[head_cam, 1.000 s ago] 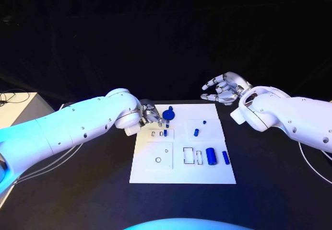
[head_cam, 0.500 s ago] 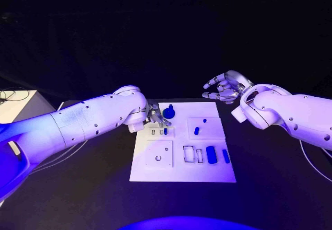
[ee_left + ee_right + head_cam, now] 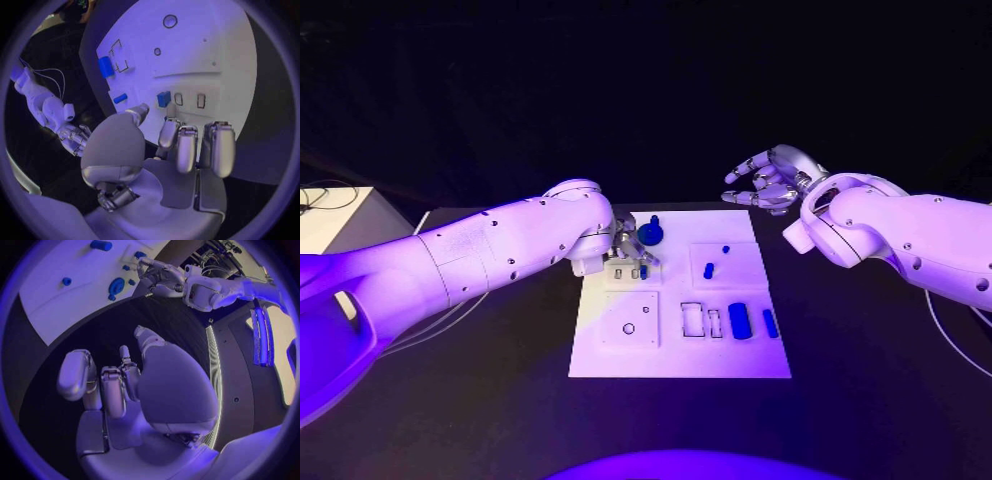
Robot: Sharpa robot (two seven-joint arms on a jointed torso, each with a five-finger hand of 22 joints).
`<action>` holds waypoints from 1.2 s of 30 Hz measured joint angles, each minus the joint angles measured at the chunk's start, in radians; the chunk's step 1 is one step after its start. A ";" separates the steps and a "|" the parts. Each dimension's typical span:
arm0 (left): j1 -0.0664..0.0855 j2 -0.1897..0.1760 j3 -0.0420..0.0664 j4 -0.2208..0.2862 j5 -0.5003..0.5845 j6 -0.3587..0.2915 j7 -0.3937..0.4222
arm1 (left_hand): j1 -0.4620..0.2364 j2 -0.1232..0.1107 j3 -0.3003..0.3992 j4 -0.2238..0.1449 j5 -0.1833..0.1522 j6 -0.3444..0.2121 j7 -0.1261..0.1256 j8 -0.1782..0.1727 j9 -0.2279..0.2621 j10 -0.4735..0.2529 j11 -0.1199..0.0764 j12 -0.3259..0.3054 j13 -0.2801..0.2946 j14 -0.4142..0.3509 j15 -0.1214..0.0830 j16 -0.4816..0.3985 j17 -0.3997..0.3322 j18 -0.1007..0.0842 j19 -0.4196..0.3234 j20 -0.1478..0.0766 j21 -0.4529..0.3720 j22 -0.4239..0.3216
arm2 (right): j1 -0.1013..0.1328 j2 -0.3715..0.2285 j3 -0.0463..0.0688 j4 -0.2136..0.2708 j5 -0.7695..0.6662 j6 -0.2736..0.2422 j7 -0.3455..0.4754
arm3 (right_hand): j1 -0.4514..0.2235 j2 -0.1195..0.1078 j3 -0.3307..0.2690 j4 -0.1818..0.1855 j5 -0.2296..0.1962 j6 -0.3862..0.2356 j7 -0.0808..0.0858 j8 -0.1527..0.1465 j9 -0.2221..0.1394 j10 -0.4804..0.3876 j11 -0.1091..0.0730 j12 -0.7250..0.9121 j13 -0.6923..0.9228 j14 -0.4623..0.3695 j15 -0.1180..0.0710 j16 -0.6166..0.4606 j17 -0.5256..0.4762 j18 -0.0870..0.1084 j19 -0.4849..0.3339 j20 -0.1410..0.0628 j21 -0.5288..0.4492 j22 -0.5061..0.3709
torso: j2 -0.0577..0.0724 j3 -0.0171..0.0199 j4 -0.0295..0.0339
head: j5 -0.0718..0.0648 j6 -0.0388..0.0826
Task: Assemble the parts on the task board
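Observation:
The white task board (image 3: 682, 350) lies mid-table. My left hand (image 3: 625, 250) hovers over its far left part, fingers stretched down toward a row of small slots. A small blue block (image 3: 164, 98) stands in one slot just off the fingertips (image 3: 170, 120); the two slots beside it are bare. Nothing shows between thumb and fingers. A round blue part (image 3: 651, 233) sits just beyond the hand. My right hand (image 3: 764, 180) hangs raised past the board's far right corner, fingers loosely curled and apart, holding nothing. A blue peg (image 3: 710, 270) and a thick blue cylinder (image 3: 740, 321) lie on the board.
A slim blue piece (image 3: 770, 322) lies beside the cylinder, and a tiny blue dot (image 3: 726, 248) sits near the peg. Rectangular cut-outs (image 3: 692, 319) and a round hole (image 3: 629, 328) mark the near half. A pale box (image 3: 332, 225) stands at the table's left.
My left arm has swung its elbow rightward and forward, while the hand stays over the slots. The right hand has hardly moved.

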 measured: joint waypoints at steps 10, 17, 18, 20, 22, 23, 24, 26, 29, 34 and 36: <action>0.000 0.006 -0.007 -0.011 0.000 0.021 -0.002 | 0.017 0.004 0.023 -0.006 0.000 -0.007 0.000 0.006 0.008 -0.005 0.002 0.000 -0.003 0.000 0.000 0.000 0.000 0.000 0.000 0.000 0.000 0.000 | 0.001 0.000 0.000 0.000 0.000 0.001 -0.003 | 0.000 0.000 0.000 0.000 0.000 -0.004 -0.004 0.000 0.000 0.000 0.000 0.000 0.000 0.000 0.000 0.000 0.000 0.000 0.000 0.000 0.000 0.000 | 0.000 0.0006 -0.0005 | 0.000 -0.008; 0.000 0.008 -0.009 -0.012 0.001 0.031 -0.003 | 0.026 0.004 0.030 -0.004 0.000 -0.007 0.000 0.006 0.011 -0.005 0.002 0.000 -0.003 0.000 0.000 0.000 0.000 0.000 0.000 0.000 0.000 0.000 | 0.001 0.000 0.000 0.001 0.000 0.001 -0.005 | 0.000 0.000 0.000 0.000 0.004 -0.004 -0.004 0.000 0.000 0.000 0.000 0.000 0.000 0.000 0.000 0.000 0.000 0.000 0.000 0.000 0.000 -0.001 | 0.000 0.0004 -0.0006 | -0.001 -0.013; 0.000 0.008 -0.010 -0.012 0.001 0.032 -0.003 | 0.026 0.004 0.030 -0.004 0.000 -0.007 0.000 0.006 0.012 -0.005 0.002 0.000 -0.003 0.000 0.000 0.000 0.000 0.000 0.000 0.000 0.000 0.000 | 0.001 0.000 0.000 0.002 0.000 0.001 -0.005 | 0.000 0.000 0.000 0.000 0.004 -0.004 -0.004 0.000 0.000 0.000 0.000 0.000 0.000 0.000 0.000 0.000 0.000 0.000 0.000 0.000 0.000 -0.001 | 0.000 0.0004 -0.0005 | -0.002 -0.013; 0.000 0.008 -0.010 -0.011 0.002 0.035 -0.003 | 0.026 0.004 0.032 -0.007 0.000 -0.007 0.000 0.010 0.012 -0.005 0.002 0.000 -0.003 0.000 0.000 0.000 0.000 0.000 0.000 0.000 0.000 0.000 | 0.001 0.000 0.000 0.002 0.000 0.002 -0.005 | 0.000 0.000 0.002 0.002 0.004 -0.004 -0.004 0.004 0.000 0.000 0.000 0.000 0.000 0.000 0.000 0.000 0.000 0.000 0.000 0.000 0.000 -0.001 | 0.000 0.0006 0.0000 | -0.002 -0.014; 0.000 0.008 -0.010 -0.011 0.002 0.037 -0.003 | 0.031 0.002 0.037 -0.006 0.000 -0.007 0.000 0.010 0.015 -0.005 0.002 0.000 -0.003 0.000 0.000 0.000 0.000 0.000 0.000 0.000 0.000 0.000 | 0.001 0.001 0.000 0.002 0.000 0.002 -0.006 | 0.000 0.000 0.003 0.003 0.004 -0.004 -0.004 0.004 0.001 0.000 0.000 0.000 0.000 0.000 0.000 0.000 0.000 0.000 0.000 0.000 0.000 -0.001 | 0.000 0.0006 0.0003 | -0.003 -0.015; 0.000 0.008 -0.010 -0.011 0.002 0.038 -0.003 | 0.037 0.002 0.042 -0.008 0.000 -0.007 0.000 0.013 0.017 -0.005 0.002 0.000 -0.003 0.000 0.000 0.000 0.000 0.000 0.000 0.000 0.000 0.000 | 0.001 0.001 0.000 0.002 -0.001 0.002 -0.006 | 0.000 0.000 0.003 0.003 0.004 -0.004 -0.004 0.004 0.001 0.000 0.000 0.000 0.000 0.000 0.000 0.000 0.000 0.000 0.000 0.000 0.000 -0.001 | 0.000 0.0006 0.0007 | -0.003 -0.015; 0.000 0.008 -0.010 -0.011 0.002 0.040 -0.003 | 0.041 -0.003 0.048 -0.009 0.000 -0.007 0.000 0.015 0.019 -0.005 0.002 0.000 -0.003 0.000 0.000 0.000 0.000 0.000 0.000 0.000 0.000 0.000 | 0.001 0.002 0.000 0.001 -0.001 0.002 -0.007 | 0.000 0.000 0.003 0.003 0.004 -0.004 -0.004 0.004 0.001 0.000 0.000 0.000 0.000 0.000 0.000 0.000 0.000 0.000 0.000 0.000 0.000 -0.001 | 0.000 0.0010 0.0008 | -0.004 -0.015; 0.000 0.008 -0.010 -0.011 0.003 0.042 -0.003 | 0.054 -0.004 0.059 -0.012 0.000 -0.007 0.000 0.015 0.023 -0.005 0.002 0.000 -0.003 0.000 0.000 0.000 0.000 0.000 0.000 0.000 0.000 0.000 | 0.001 0.002 0.000 0.001 -0.001 0.002 -0.007 | 0.000 0.000 0.003 0.003 0.004 -0.004 -0.004 0.004 0.001 0.000 0.000 0.000 0.000 0.000 0.000 0.000 0.000 0.000 0.000 0.000 0.000 -0.001 | -0.001 0.0012 0.0008 | -0.004 -0.016; 0.000 0.007 -0.010 -0.010 0.003 0.046 -0.004 | 0.076 -0.009 0.085 -0.018 0.000 -0.007 0.000 0.022 0.031 -0.009 -0.002 0.000 -0.004 0.002 -0.005 0.000 0.000 0.000 0.000 0.000 0.000 0.000 | 0.001 0.003 0.000 0.001 -0.001 0.003 -0.008 | 0.000 0.000 0.003 0.003 0.004 -0.004 -0.004 0.004 0.001 0.000 0.000 0.000 0.000 0.000 0.000 0.000 0.000 0.000 0.000 0.000 0.000 -0.001 | -0.001 0.0012 0.0009 | -0.004 -0.017; 0.000 0.008 -0.011 -0.010 0.005 0.049 -0.004 | 0.099 -0.015 0.134 -0.028 0.000 -0.011 -0.004 0.029 0.042 -0.012 -0.005 -0.005 -0.005 0.000 -0.007 0.000 0.000 0.000 0.004 -0.004 0.000 0.000 | 0.001 0.003 0.000 0.000 -0.001 0.003 -0.008 | 0.000 0.000 0.003 0.003 0.004 -0.004 -0.004 0.004 0.001 0.000 0.000 0.000 0.000 0.000 0.000 0.000 0.000 0.000 0.000 0.000 0.000 -0.001 | -0.001 0.0015 0.0009 | -0.003 -0.017; 0.000 0.008 -0.011 -0.010 0.007 0.050 -0.004 | 0.101 -0.013 0.148 -0.031 0.000 -0.011 -0.004 0.030 0.045 -0.012 -0.005 -0.005 -0.007 0.000 -0.007 0.000 0.000 0.000 0.004 -0.004 0.000 0.000 | 0.001 0.004 0.000 0.000 -0.001 0.003 -0.009 | 0.000 0.000 0.003 0.003 0.004 -0.004 -0.004 0.004 0.001 0.000 0.000 0.000 0.000 0.000 0.000 0.000 0.000 0.000 0.000 0.000 0.000 -0.001 | -0.001 0.0015 0.0008 | -0.002 -0.017</action>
